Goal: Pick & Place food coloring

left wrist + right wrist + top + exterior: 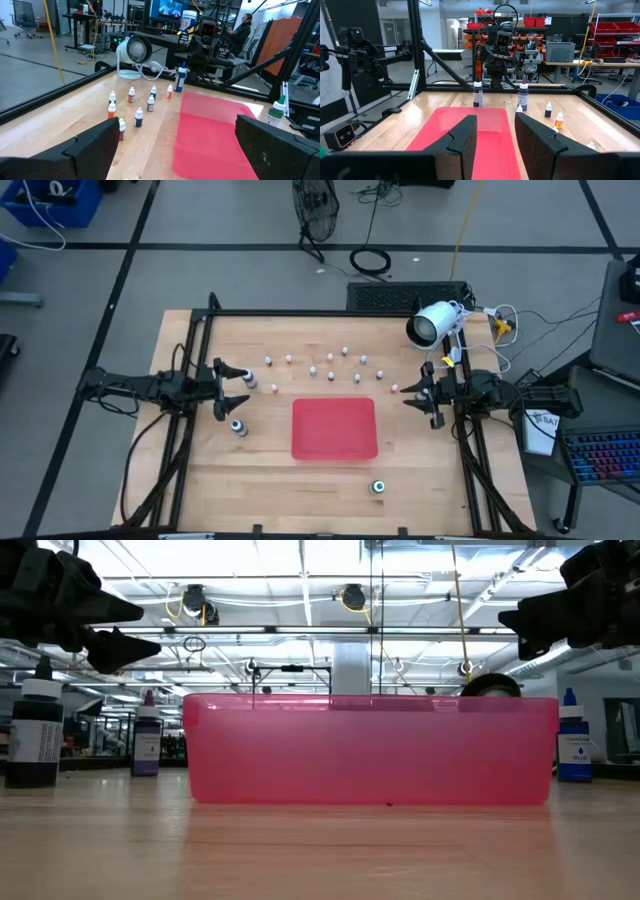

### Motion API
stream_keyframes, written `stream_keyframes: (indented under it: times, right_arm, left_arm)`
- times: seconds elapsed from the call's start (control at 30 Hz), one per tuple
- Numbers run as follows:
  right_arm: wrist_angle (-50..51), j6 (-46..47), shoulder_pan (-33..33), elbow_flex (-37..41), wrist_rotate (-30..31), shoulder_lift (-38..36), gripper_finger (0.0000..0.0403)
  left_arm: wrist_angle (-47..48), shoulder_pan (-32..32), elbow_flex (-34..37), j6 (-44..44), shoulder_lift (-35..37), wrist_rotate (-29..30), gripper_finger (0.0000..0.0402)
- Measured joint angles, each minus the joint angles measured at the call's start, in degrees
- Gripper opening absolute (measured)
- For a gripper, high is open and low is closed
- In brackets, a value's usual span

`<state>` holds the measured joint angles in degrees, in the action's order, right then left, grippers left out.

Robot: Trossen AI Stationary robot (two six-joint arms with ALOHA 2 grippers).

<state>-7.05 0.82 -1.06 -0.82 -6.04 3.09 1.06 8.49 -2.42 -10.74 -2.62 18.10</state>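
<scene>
The food coloring bottles (330,366) stand upright on their bases, scattered over the far half of the wooden table, tiny and white-tipped with coloured bodies. A bigger grey one (239,426) stands near my left gripper. A green-capped one (379,487) stands alone near the near edge. The red tray (335,428) lies mid-table. My left gripper (238,387) hovers open at the table's left, pointing at the tray and the bottles (137,117). My right gripper (414,394) hovers open at the right, just past the tray's far right corner, with the tray (485,130) ahead of its fingers.
A black frame (300,313) runs along the table's far, left and right edges. A white round lamp-like device (432,325) with cables sits at the far right corner. A blue bottle (573,740) stands by the right gripper. A person (245,27) is in the room beyond.
</scene>
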Motion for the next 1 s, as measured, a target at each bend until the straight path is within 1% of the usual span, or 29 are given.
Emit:
stream_keyframes:
  times: [0.6,0.73,0.9,1.0]
  right_arm:
    - [0.0,0.0,0.0,0.0,0.0,0.0,0.0126]
    - [-1.0,-1.2,0.0,0.0,1.7,0.0,0.0126]
    - [-1.4,9.6,0.0,0.0,1.5,0.0,0.0126]
    - [-3.5,11.6,0.0,0.0,1.9,0.0,0.0126]
  left_arm:
    - [0.0,0.0,0.0,0.0,0.0,0.0,0.0392]
    - [0.0,0.0,0.0,0.0,0.0,0.0,0.0392]
    - [0.0,0.0,0.0,0.0,0.0,0.0,0.0392]
    - [0.0,0.0,0.0,0.0,0.0,0.0,0.0392]
